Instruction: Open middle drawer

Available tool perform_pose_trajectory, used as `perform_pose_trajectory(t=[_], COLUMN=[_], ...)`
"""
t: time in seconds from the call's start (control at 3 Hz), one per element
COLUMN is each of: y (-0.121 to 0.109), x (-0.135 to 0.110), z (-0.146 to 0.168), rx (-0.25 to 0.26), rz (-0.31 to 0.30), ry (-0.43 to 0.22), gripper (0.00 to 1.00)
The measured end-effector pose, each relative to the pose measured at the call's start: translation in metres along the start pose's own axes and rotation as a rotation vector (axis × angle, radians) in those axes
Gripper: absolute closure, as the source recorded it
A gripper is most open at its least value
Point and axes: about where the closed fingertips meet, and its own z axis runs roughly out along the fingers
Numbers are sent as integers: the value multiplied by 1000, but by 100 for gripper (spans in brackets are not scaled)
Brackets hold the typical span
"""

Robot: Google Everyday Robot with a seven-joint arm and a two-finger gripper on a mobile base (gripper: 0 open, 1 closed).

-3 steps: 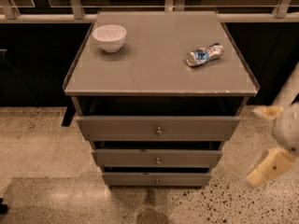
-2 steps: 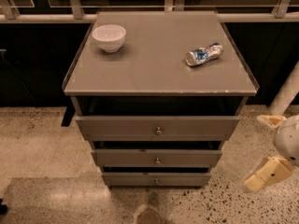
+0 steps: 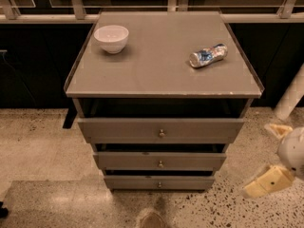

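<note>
This looks like an office or lab hallway, not a home: a grey cabinet (image 3: 156, 65) stands on speckled terrazzo floor (image 3: 38, 146), with a metal-and-glass railing (image 3: 47, 18) behind it. The gripper (image 3: 260, 159) hangs low to its right, fingers spread.

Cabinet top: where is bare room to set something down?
Bare between the bowl and the can, and along the whole front edge of the top. Crowded only at back-left and right. The gripper hangs open, right of the middle drawer.
</note>
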Motion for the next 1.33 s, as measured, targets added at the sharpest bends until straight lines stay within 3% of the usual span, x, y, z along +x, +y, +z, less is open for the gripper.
perform_pose_trajectory(t=[0.33, 0.67, 1.0, 1.33], y=[4, -20, -41, -41], x=[38, 55, 55, 55], z=[53, 99, 100, 100], rx=[9, 67, 143, 143], rz=[129, 190, 198, 198], ry=[-71, -125, -140, -140], gripper=[0, 0, 0, 0])
